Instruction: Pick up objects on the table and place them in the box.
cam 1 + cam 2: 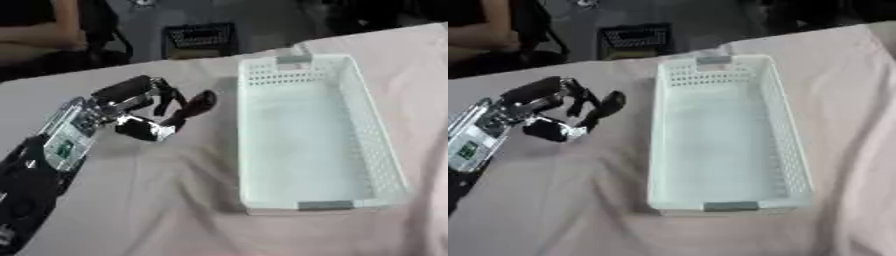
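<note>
A desk covered w/ a pale pink cloth (175,200), soft and wrinkled, with folds running toward the near edge. On it, right of centre, sits a long rectangular box (385,150): white plastic, thin walls punched w/ rows of small holes, smooth pale floor, a grey tab at the middle of each short end. Its long sides run from the near edge toward the far edge. Nothing shows inside it.

The robot's left arm comes in from the near-left corner: black shell, silver joints, and a clear panel over a green circuit board on the forearm. The left hand (131,107) is above the cloth near the left edge, well left of the box and not touching it. Its black fingers (197,105) are curled, w/ the thumb below, around a small dark, shiny object (144,130); its shape is too unclear to name. The object appears pinched between thumb and fingers, lifted clear of the cloth.

The right hand shows in neither view.

Beyond the desk's far edge: a dark floor and a black crate (199,37) w/ a slotted side.
</note>
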You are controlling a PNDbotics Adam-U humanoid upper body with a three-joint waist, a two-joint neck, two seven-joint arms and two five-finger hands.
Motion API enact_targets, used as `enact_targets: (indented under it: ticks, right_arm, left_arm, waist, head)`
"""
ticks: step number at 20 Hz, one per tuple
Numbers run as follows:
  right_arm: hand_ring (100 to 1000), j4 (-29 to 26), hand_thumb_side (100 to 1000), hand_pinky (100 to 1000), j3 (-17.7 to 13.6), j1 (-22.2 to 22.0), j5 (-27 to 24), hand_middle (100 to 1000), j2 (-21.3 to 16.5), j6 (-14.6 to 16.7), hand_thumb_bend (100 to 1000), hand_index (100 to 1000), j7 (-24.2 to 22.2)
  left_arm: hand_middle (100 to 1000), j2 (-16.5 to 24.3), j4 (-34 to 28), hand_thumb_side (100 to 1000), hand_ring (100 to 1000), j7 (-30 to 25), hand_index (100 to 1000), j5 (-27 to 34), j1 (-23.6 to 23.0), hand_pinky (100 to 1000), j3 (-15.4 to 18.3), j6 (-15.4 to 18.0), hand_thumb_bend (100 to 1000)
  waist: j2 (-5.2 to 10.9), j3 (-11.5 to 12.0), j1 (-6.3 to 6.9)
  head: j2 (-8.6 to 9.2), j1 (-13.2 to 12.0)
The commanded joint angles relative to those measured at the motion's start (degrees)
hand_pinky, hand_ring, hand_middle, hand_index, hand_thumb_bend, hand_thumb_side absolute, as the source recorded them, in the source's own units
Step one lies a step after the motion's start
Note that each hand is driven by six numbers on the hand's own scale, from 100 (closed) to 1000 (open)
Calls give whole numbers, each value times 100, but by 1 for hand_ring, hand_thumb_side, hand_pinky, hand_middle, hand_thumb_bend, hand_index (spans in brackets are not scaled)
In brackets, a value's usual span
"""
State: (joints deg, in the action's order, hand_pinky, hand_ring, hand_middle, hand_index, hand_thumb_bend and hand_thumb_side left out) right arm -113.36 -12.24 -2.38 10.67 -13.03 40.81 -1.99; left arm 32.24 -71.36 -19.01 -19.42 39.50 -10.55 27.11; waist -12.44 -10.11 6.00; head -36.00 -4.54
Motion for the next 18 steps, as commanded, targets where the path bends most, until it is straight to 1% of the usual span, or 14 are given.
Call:
enact_targets:
  ticks: [1,2,4,7,14,18]
  right_arm:
    - [550,-123,760,431,-42,16,-12,596,-21,-10,100,816,-2]
    - [550,-123,760,431,-42,16,-12,596,-19,-12,100,816,-3]
    - [550,-123,760,431,-39,17,-13,596,-15,-14,100,816,-8]
    - [550,-123,760,431,-39,21,-15,596,-11,-17,100,817,-15]
    - [550,-123,761,430,-41,2,-8,595,-31,-35,100,817,-31]
    - [550,-123,761,430,-31,-15,-8,595,-46,-36,100,817,-47]
  left_arm:
    - [238,-7,39,379,401,-96,432,519,190,687,126,-156,100]
    - [238,-31,56,379,401,-111,432,615,230,687,147,-188,100]
    - [238,-63,82,407,399,-112,432,780,317,685,188,-246,100]
    - [236,-27,58,427,399,-93,428,988,449,682,228,-305,100]
    - [230,458,-303,465,400,123,414,1043,870,672,342,-361,100]
    - [229,549,-440,480,400,180,410,1139,1133,669,323,-392,100]
  waist:
    - [66,-2,-36]
    - [65,-6,-38]
    - [64,-10,-39]
    - [61,-22,-39]
    - [79,-19,-11]
    - [97,-22,-3]
  head:
    - [91,98]
    - [95,99]
    - [101,100]
    - [117,107]
    - [135,146]
    - [143,149]
